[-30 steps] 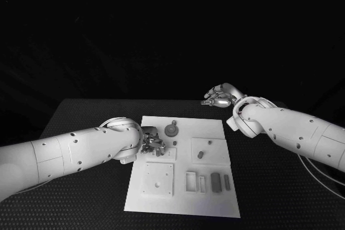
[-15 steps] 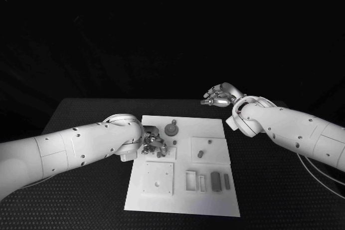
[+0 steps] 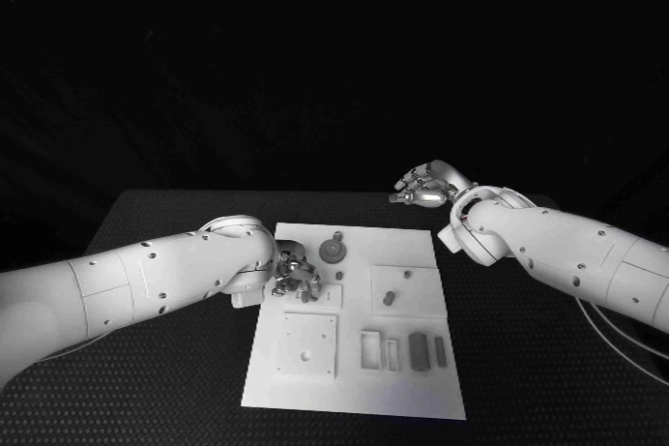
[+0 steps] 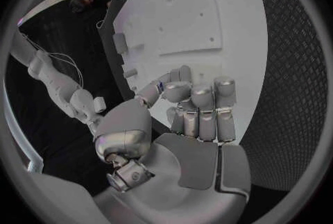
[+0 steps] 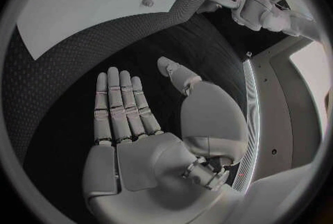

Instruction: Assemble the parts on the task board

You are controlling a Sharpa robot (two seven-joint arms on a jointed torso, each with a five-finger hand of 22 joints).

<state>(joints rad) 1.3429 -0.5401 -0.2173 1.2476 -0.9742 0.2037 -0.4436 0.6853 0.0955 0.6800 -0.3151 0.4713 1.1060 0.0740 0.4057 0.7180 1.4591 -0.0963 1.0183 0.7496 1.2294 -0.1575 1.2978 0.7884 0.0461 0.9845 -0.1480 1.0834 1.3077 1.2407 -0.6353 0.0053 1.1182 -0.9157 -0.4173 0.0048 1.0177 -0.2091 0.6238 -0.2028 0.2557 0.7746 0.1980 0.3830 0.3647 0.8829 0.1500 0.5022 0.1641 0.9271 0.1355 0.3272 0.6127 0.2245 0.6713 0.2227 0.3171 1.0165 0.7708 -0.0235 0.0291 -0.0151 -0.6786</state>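
Smooth white task board (image 3: 419, 388) on a dimpled black bench (image 3: 167, 388).
Left robot hand (image 3: 296, 277) — fingers curled together, most likely holding something (over the board); right robot hand (image 5: 149, 124) flat, fingers spread — holding nothing.

- Your head view is dim: the room behind the table (image 3: 167, 223) is fully black, and only the white arms and the board (image 3: 419, 388) catch light.
- The board reads bright and even, with soft, short shadows beside the parts, so the light seems to fall from above.
- You get mild glare on the left hand (image 3: 296, 277) and right hand (image 3: 426, 190), where the silver metal shines.
- Both wrist views are fisheye circles in a dark frame; straight board edges bend strongly toward the rim.
- In the left wrist view the board (image 4: 208, 24) is nearly washed out.
- The rims of both circles are soft and smeared.
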